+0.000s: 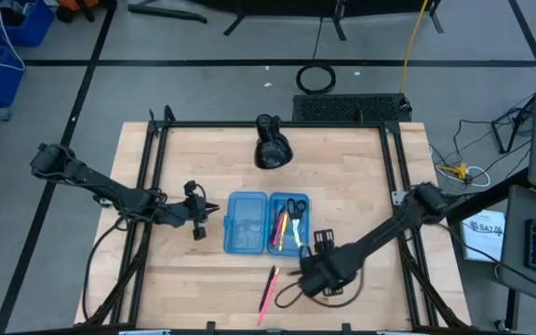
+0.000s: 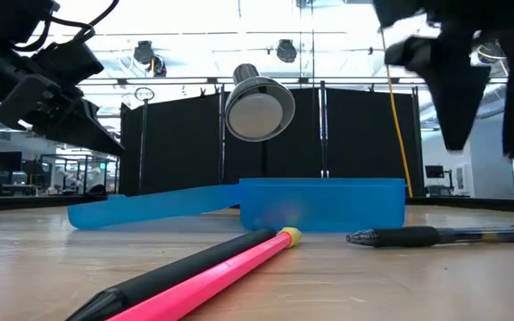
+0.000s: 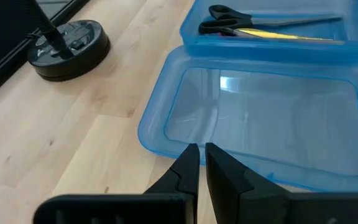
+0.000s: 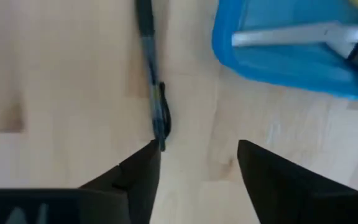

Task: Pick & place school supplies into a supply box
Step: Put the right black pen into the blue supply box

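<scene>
On the wooden table (image 1: 352,177) the blue supply box (image 1: 266,221) lies open with scissors (image 1: 295,207) inside, and the right wrist view shows the black pen (image 4: 152,81) beside it, just past the right gripper (image 4: 197,163), open and empty, while the left gripper (image 3: 197,163) waits closed by the box.

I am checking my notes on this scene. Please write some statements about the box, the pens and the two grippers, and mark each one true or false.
1. The scissors lie inside the supply box. True.
2. The pink pen is inside the box. False: it lies on the table, in front of the box.
3. The right gripper is open above a black pen. True.
4. The left gripper holds a pencil. False: it is shut and empty, beside the box's empty half.
</scene>
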`<state>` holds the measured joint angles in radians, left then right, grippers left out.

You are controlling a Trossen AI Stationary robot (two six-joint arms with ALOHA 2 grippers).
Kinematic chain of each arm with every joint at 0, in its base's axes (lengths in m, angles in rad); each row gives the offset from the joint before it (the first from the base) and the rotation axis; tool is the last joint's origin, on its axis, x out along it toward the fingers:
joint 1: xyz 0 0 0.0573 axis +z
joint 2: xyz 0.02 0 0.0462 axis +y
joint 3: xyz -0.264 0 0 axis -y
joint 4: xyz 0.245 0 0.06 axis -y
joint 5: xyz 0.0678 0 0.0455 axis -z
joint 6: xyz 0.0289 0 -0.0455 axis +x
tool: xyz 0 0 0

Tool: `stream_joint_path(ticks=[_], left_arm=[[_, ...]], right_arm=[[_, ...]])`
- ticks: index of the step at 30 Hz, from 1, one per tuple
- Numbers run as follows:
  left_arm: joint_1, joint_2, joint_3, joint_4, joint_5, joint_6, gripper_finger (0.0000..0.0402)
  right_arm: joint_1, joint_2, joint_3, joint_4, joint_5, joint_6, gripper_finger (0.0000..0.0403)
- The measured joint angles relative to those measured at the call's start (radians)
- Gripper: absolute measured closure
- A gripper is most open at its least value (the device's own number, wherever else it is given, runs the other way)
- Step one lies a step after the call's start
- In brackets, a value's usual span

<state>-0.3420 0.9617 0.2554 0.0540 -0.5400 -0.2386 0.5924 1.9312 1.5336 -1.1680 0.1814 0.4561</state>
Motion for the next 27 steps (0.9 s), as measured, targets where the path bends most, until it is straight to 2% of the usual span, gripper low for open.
stream_joint_path(ticks=[4, 10, 17, 27], left_arm=[[0.000, 0.000, 0.000, 0.001, -0.008, 0.000, 0.0369], [0.000, 0.000, 0.000, 0.003, -0.010, 0.000, 0.0369], [0.000, 0.000, 0.000, 0.009, -0.014, 0.024, 0.0369], [0.000, 0.000, 0.000, 0.011, -0.087, 0.051, 0.0369]], right_arm=[[0.024, -0.058, -0.098, 0.087, -0.003, 0.002, 0.0182], [0.023, -0.060, -0.222, 0.208, -0.053, -0.030, 0.0185], [0.012, -0.059, -0.266, 0.253, -0.046, -0.095, 0.0187], [-0.051, -0.065, -0.357, 0.487, -0.056, -0.217, 0.0188]])
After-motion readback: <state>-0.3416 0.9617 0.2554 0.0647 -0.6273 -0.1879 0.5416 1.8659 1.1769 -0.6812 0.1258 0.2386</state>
